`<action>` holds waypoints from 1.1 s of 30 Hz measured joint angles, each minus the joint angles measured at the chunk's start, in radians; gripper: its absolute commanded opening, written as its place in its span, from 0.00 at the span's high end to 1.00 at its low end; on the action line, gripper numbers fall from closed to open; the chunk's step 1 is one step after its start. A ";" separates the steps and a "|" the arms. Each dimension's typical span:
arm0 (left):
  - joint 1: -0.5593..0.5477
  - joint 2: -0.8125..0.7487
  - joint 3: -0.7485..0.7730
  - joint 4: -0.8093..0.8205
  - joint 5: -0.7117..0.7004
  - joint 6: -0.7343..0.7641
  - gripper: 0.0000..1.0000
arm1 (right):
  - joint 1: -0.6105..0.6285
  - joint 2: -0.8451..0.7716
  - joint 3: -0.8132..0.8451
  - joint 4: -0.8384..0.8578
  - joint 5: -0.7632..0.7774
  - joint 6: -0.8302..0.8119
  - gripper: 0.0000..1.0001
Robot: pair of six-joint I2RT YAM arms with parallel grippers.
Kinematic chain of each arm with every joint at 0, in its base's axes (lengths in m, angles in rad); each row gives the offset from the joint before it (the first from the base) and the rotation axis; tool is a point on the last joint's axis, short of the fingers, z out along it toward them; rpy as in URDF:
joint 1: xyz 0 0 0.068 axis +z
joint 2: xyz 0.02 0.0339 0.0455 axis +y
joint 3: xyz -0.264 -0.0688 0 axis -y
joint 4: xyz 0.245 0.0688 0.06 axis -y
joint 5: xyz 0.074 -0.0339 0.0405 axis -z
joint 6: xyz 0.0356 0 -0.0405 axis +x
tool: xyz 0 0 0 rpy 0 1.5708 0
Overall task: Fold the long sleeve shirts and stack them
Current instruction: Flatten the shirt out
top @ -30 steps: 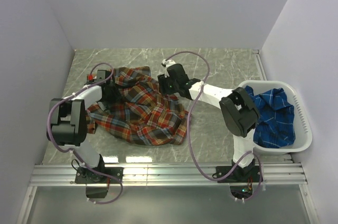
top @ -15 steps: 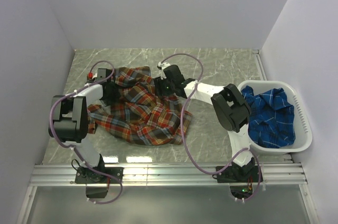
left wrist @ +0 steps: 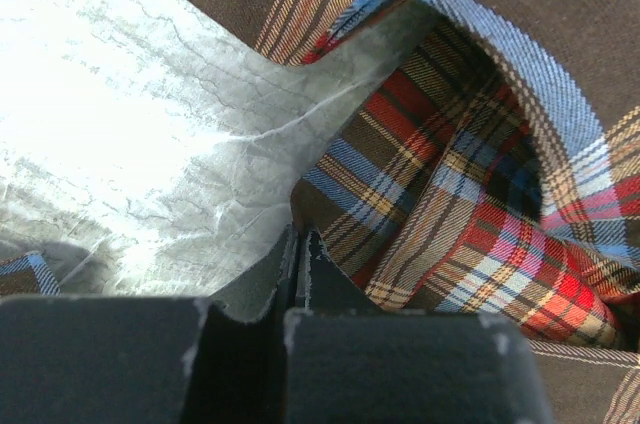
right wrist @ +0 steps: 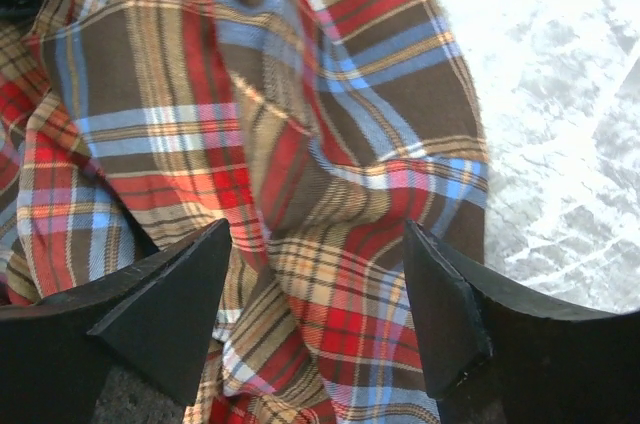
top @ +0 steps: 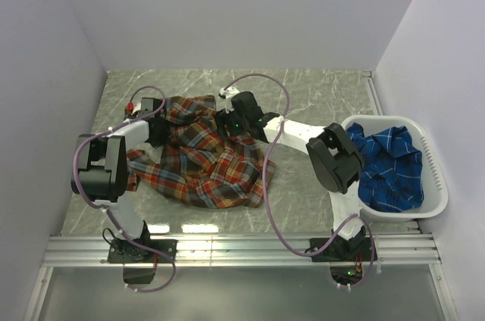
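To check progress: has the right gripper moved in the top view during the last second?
Yes. The right gripper has shifted left, farther from the white basket, and is over the red plaid shirt.

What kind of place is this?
Likely a robot lab booth: plain white walls box in a marble-patterned table, with a left arm and right arm bolted to a metal rail.

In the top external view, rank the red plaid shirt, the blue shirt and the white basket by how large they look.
1. red plaid shirt, spread out, largest.
2. white basket, noticeably smaller in outline.
3. blue shirt, bunched inside the basket, smallest.
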 measured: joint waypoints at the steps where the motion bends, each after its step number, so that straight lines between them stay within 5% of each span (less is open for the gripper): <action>1: -0.001 0.000 0.000 0.000 -0.001 0.000 0.99 | 0.006 0.000 0.002 -0.002 0.001 -0.014 0.23; 8: -0.005 -0.002 0.000 -0.001 -0.013 0.000 0.99 | 0.037 0.032 0.090 -0.035 0.032 -0.061 0.27; 11: -0.006 -0.004 -0.002 -0.001 -0.019 -0.001 1.00 | 0.045 0.072 0.148 -0.040 0.072 -0.069 0.49; 12: -0.007 -0.006 -0.004 0.001 -0.022 -0.001 0.99 | 0.045 0.089 0.167 -0.043 0.089 -0.073 0.69; 17: -0.006 -0.026 -0.024 -0.007 -0.036 -0.009 0.99 | 0.034 0.126 0.183 -0.063 0.155 -0.078 1.00; 33: 0.203 -0.241 -0.220 -0.128 -0.016 -0.134 1.00 | -0.283 0.044 0.169 -0.115 0.264 0.064 1.00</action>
